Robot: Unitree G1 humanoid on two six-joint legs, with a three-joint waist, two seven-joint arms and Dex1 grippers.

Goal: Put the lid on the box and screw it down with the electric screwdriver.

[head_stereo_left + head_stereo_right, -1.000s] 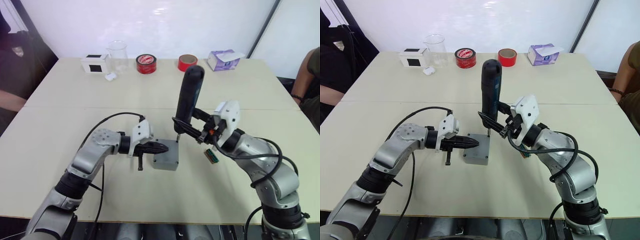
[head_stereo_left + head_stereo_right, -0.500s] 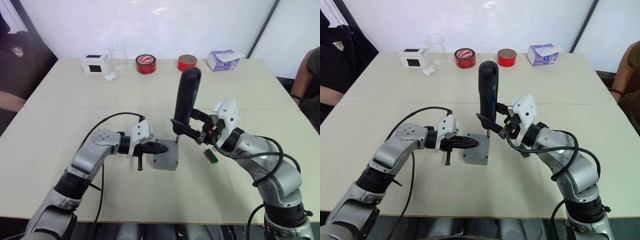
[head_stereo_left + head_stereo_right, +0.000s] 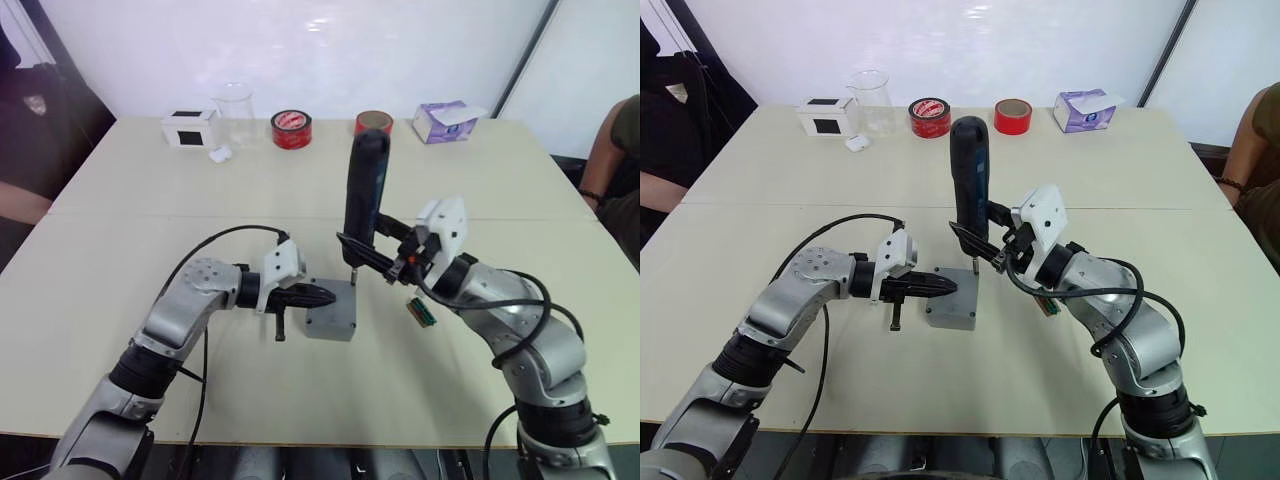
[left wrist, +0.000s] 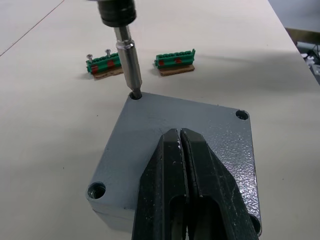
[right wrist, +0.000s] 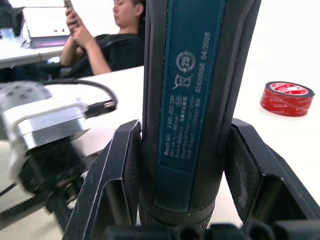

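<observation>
The grey lid [image 4: 210, 135] lies on top of the grey box [image 3: 331, 322] at the middle of the table, and it hides the box's inside. My left gripper [image 4: 180, 134] is shut, its fingertips resting on the lid's top. The black electric screwdriver [image 3: 362, 195] stands nearly upright with my right gripper [image 3: 376, 256] shut around its lower part. Its metal bit [image 4: 128, 62] sits in the lid's far corner screw hole. In the right wrist view the two fingers [image 5: 120, 170] clamp the screwdriver's body [image 5: 192, 100].
Two green terminal blocks [image 4: 174, 59] lie just to the right of the box. Along the far edge stand a white-and-black cube [image 3: 190, 127], a clear beaker [image 3: 234, 112], two red tape rolls [image 3: 291, 128] and a purple tissue carton [image 3: 445, 119]. People sit at the left and right sides.
The screwdriver's top has swung left and now stands more upright, with my right arm shifted left. The bit stays at the lid's corner. The left gripper has not moved.
</observation>
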